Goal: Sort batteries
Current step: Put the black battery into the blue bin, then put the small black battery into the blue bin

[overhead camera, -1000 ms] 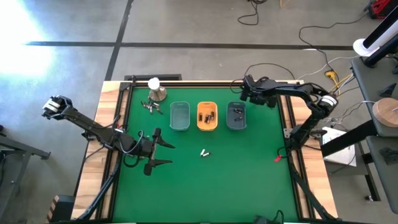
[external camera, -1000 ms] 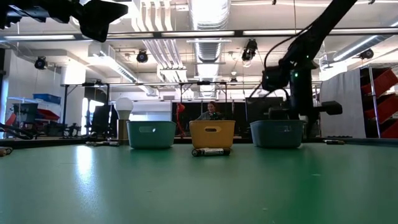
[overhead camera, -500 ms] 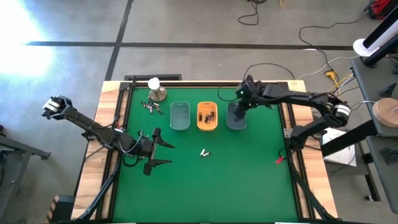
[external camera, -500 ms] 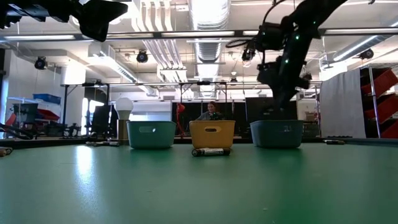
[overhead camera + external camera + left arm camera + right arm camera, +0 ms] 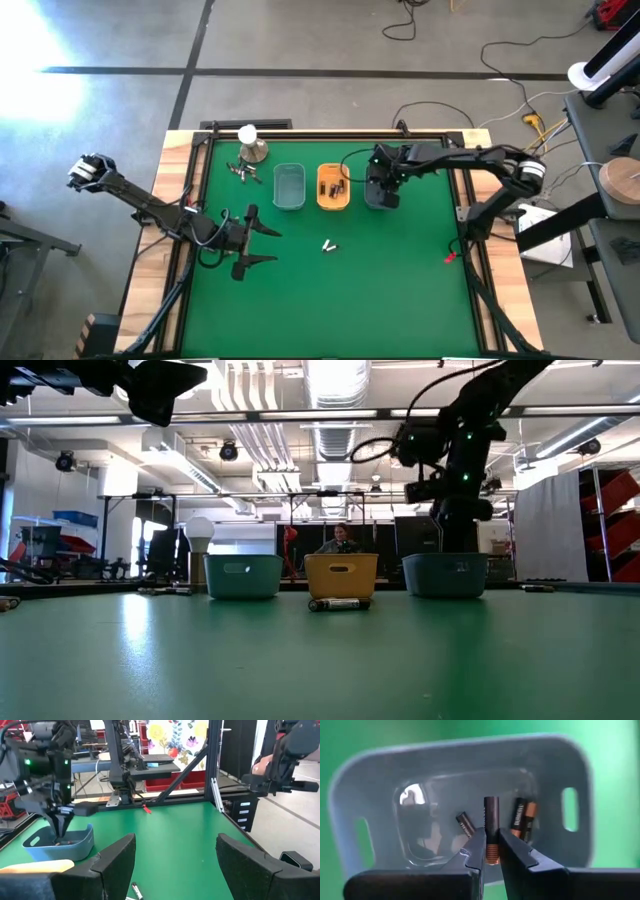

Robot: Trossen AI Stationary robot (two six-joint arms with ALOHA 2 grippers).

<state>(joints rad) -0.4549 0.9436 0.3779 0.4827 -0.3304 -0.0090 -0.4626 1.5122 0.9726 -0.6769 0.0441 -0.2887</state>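
Sorting partly done. Right hand pinches one battery upright over the grey-blue tray, which already holds a few; drop not yet made. Orange tray has several, teal tray looks bare. Left to sort: two loose batteries mid-bench and a cluster by the metal dome. Left hand waits with fingers spread, holding nothing.

three trays sit in a row in the upper centre of the high view. a small heap of batteries lies left of them, below a dome. two more batteries lie below the middle tray.
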